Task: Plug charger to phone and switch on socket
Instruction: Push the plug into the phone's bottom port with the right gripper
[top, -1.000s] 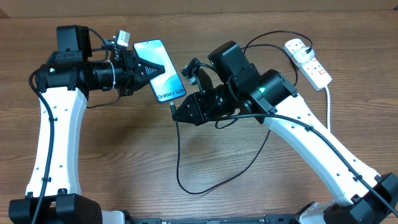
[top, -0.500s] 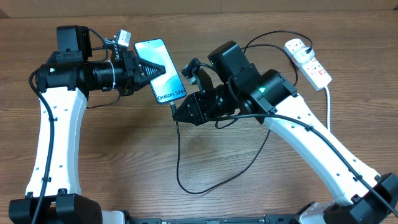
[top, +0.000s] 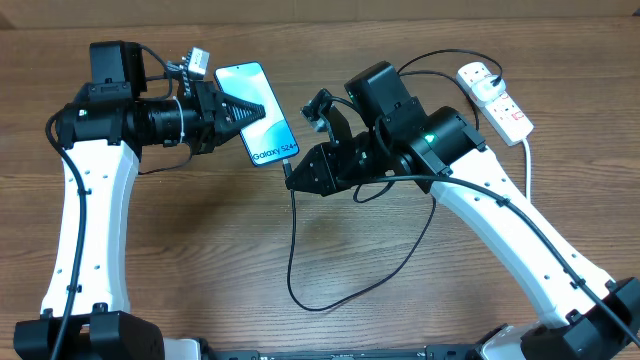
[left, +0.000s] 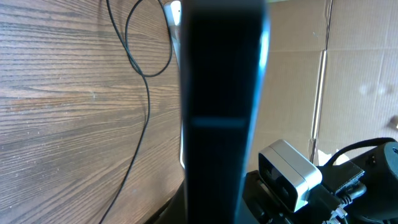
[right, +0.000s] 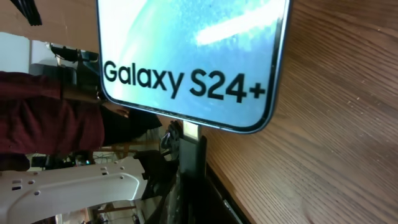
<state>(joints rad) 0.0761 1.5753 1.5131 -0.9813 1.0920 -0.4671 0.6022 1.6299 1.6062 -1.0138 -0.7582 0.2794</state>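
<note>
The phone (top: 268, 138), its light blue screen reading "Galaxy S24+", is held off the table by my left gripper (top: 243, 110), which is shut on it. In the left wrist view the phone (left: 221, 93) shows edge-on as a dark bar. My right gripper (top: 296, 172) is shut on the charger's black connector (right: 191, 146). The connector's metal tip meets the phone's lower edge (right: 186, 56); how deep it sits is hidden. The thin black cable (top: 292, 250) loops down over the table and back up to the right. The white socket (top: 497, 100) lies at the far right.
The socket's thick white cord (top: 527, 160) runs down the right side. The black cable also crosses the wood behind the phone in the left wrist view (left: 148, 93). Cardboard sheets stand beyond the table's far edge.
My right gripper has shifted a little right and up with the connector, bringing it against the phone's lower edge. The left arm and the phone have stayed put.
</note>
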